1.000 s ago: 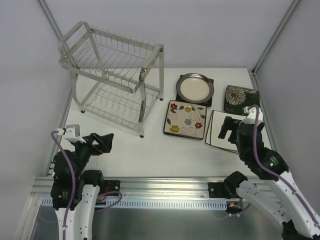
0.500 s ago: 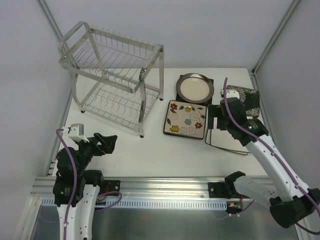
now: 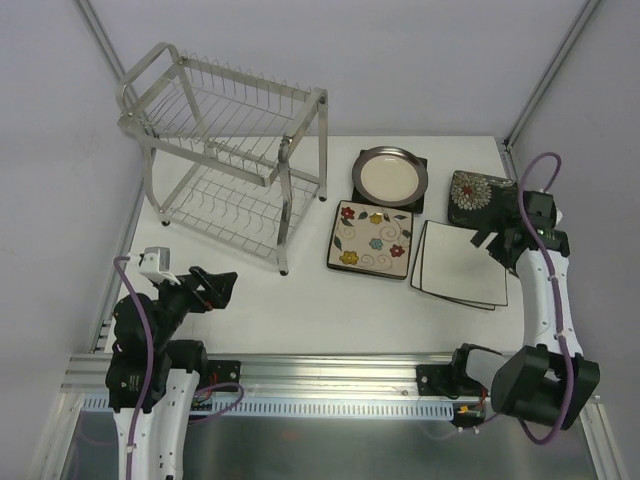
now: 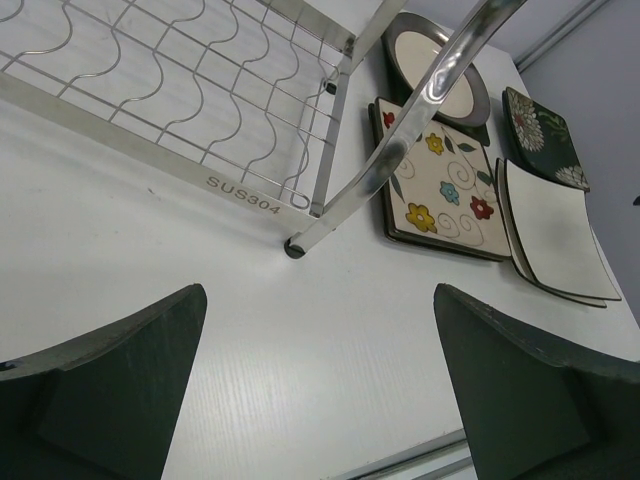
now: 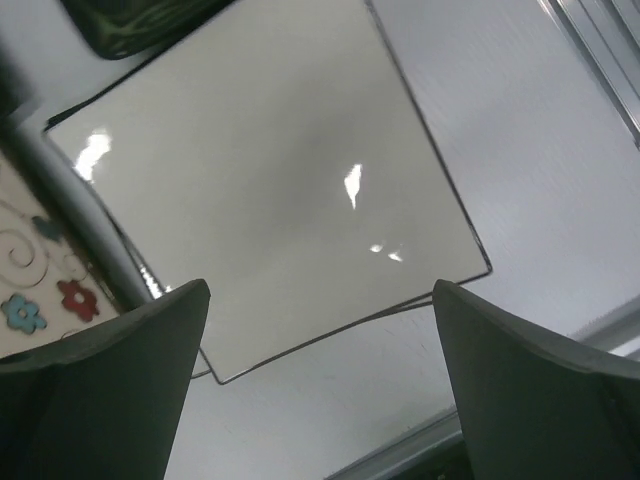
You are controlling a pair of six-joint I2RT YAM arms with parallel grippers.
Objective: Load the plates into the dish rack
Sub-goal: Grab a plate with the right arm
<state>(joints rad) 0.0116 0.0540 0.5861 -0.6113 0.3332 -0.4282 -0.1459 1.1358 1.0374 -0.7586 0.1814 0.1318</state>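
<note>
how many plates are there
At least 6: round cream plate on a mostly hidden dark square plate, flowered plate in front, two stacked white square plates to its right, dark bloom plate behind that; others may hide underneath.

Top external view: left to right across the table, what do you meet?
dish rack → cream flowered plate → white black-rimmed plates. Round plate and dark white-bloom plate overlap those, so omitted.
</note>
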